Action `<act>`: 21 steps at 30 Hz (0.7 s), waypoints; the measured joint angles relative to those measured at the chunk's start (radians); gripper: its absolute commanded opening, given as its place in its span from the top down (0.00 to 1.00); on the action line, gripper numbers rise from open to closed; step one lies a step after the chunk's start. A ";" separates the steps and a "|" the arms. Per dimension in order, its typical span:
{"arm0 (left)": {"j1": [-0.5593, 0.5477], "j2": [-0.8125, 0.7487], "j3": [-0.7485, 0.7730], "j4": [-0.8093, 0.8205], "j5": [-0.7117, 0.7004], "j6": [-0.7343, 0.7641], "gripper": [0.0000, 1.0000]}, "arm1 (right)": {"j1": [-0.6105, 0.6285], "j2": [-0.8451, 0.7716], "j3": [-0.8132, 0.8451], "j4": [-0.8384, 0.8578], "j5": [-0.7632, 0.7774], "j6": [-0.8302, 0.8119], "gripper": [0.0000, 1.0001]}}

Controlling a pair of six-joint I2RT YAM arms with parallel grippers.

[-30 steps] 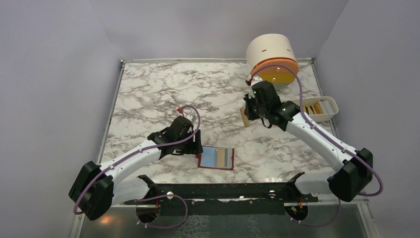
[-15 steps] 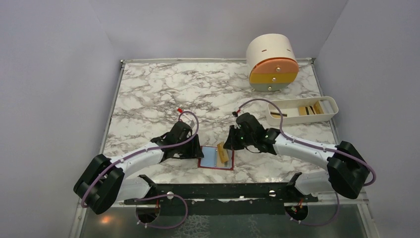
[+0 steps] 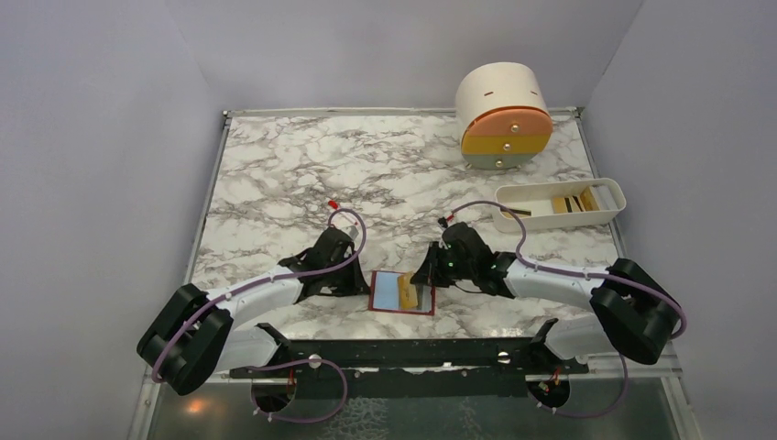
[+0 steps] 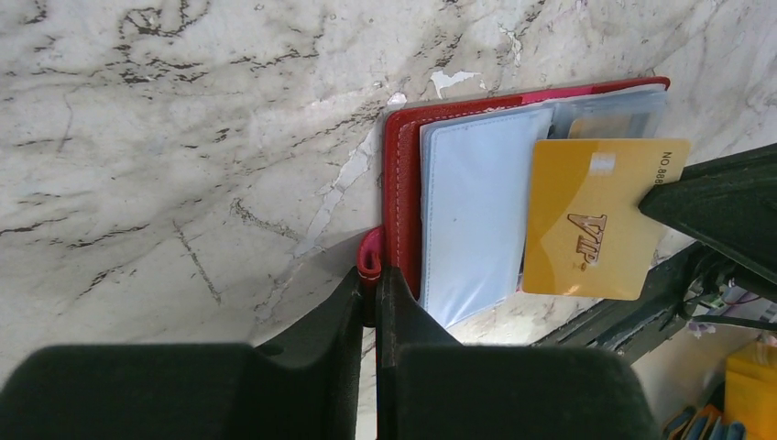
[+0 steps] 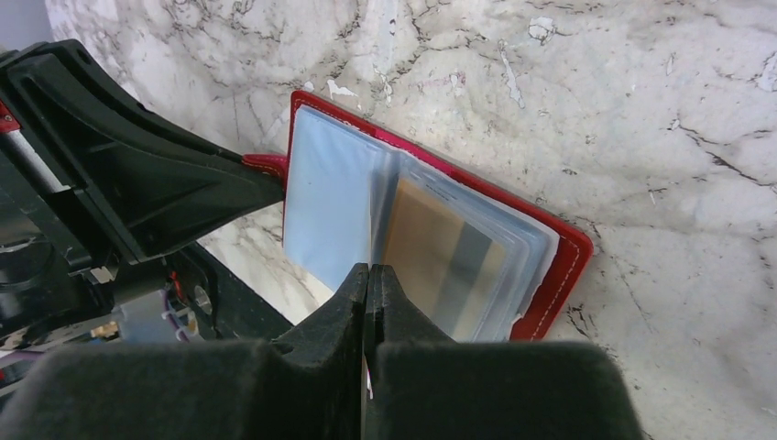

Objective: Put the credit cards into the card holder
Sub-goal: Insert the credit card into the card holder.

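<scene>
Card holder [image 3: 389, 308] lies open on the marble worktop [image 3: 293, 174], close to the front edge, btwn the two arms. L gripper [image 4: 371, 275] sits at its left side, jaws pressed together on the small red tab sticking out from the holder's edge. R gripper [image 5: 366, 275] comes in from the right, jaws pinching a yellow card [image 4: 591, 220] marked "VIP" by its far end. The card sits above the holder's right half, over the clear sleeves; can't tell if any of it is inside a sleeve. One sleeve shows a pale blue card [image 5: 330, 211], the next ones tan and grey. Further right, well apart, a white tray [image 3: 612, 194] w/ a few more cards in it, and a round drawer unit [image 3: 502, 101] at the back.
</scene>
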 measured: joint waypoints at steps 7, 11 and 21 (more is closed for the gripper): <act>0.000 -0.007 -0.014 0.020 0.005 -0.013 1.00 | 0.000 0.025 -0.031 0.050 0.000 0.045 0.99; 0.000 -0.014 -0.022 0.027 0.006 -0.017 1.00 | 0.000 0.026 -0.037 0.051 0.007 0.061 0.99; 0.000 -0.030 -0.039 0.036 0.012 -0.031 1.00 | 0.000 -0.012 -0.044 0.030 0.053 0.074 0.99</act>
